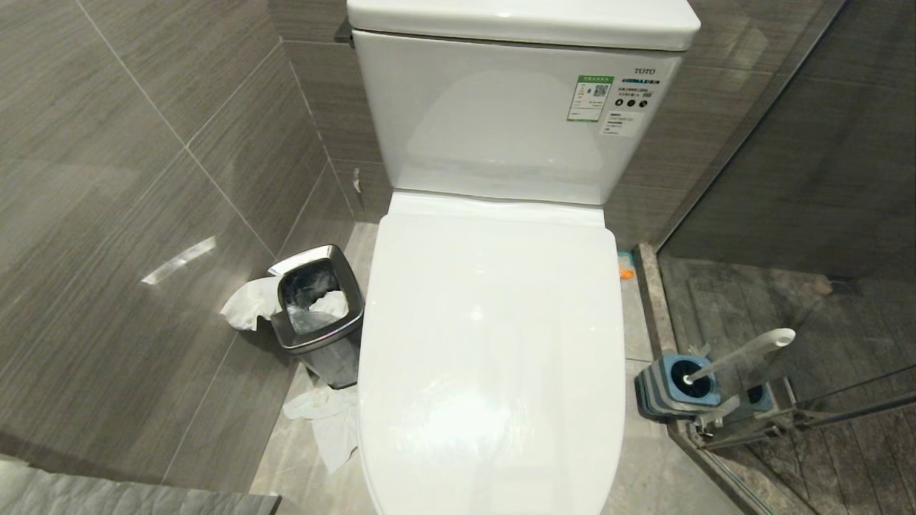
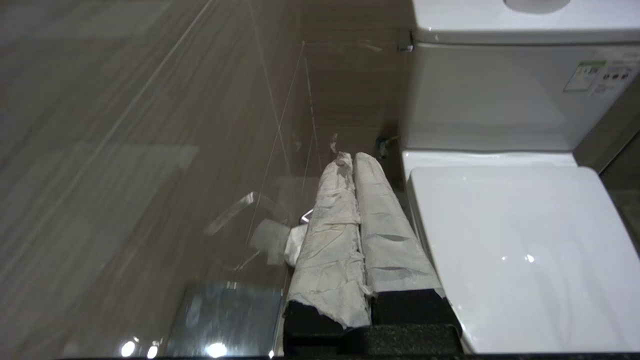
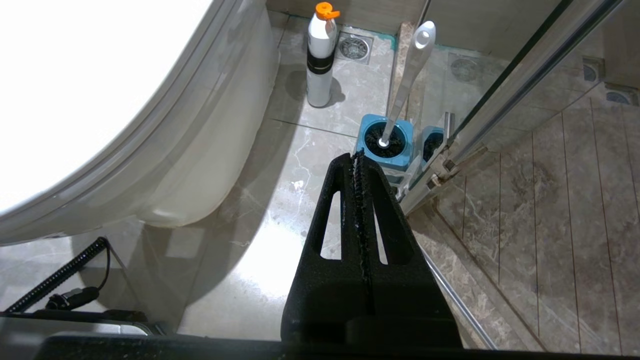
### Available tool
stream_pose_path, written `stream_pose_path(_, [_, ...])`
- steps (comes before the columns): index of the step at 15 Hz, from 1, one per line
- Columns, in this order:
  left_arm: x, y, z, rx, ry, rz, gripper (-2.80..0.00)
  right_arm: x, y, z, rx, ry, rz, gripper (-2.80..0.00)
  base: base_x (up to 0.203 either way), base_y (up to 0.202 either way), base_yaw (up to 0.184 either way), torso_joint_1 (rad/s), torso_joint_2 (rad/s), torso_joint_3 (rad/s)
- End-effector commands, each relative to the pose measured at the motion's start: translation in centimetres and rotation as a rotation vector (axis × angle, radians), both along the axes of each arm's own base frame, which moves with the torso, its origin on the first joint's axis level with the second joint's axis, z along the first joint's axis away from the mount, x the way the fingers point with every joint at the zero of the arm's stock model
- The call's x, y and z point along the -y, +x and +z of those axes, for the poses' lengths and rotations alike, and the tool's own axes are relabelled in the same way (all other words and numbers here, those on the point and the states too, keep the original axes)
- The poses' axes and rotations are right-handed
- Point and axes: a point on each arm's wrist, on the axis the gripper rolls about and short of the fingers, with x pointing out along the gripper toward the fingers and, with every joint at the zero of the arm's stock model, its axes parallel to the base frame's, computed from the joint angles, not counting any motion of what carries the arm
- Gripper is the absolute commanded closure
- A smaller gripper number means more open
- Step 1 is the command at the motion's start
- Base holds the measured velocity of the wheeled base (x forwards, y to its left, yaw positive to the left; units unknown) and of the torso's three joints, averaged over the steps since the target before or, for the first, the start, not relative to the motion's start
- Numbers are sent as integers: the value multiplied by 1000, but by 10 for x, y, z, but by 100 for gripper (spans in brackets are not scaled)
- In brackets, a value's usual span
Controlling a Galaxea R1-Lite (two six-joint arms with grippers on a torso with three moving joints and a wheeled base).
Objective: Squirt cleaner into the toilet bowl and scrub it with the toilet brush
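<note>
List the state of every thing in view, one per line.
Toilet lid: closed over the bowl.
Cleaner bottle: upright on the floor, cap on.
Toilet brush: standing in its blue holder.
Steel bin: open, with paper inside.
Tissue: crumpled on the floor.
Left gripper: shut, empty.
Right gripper: shut, empty.

The toilet bowl (image 1: 494, 343) is seen with its glossy white lid shut. The cleaner (image 3: 320, 55), a white bottle with an orange top, is stood upright on the floor beside it. The toilet brush (image 3: 407, 82) is propped, head down, in its blue holder.
</note>
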Motion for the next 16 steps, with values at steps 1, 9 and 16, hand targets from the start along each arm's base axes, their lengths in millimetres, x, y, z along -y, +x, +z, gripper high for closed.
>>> stream_pose_path(1, [-1, -37, -57, 64, 1, 16, 0, 0, 0, 0, -1, -1, 0, 0, 0, 0, 0, 0, 0, 0])
stream_pose_path(9, [1, 9, -146, 40, 20, 42, 0, 0, 0, 0, -1, -1, 0, 0, 0, 0, 0, 0, 0, 0])
stream_pose_path(16, [1, 73, -213, -39, 62, 52, 0, 0, 0, 0, -1, -1, 1, 0, 0, 0, 0, 0, 0, 0])
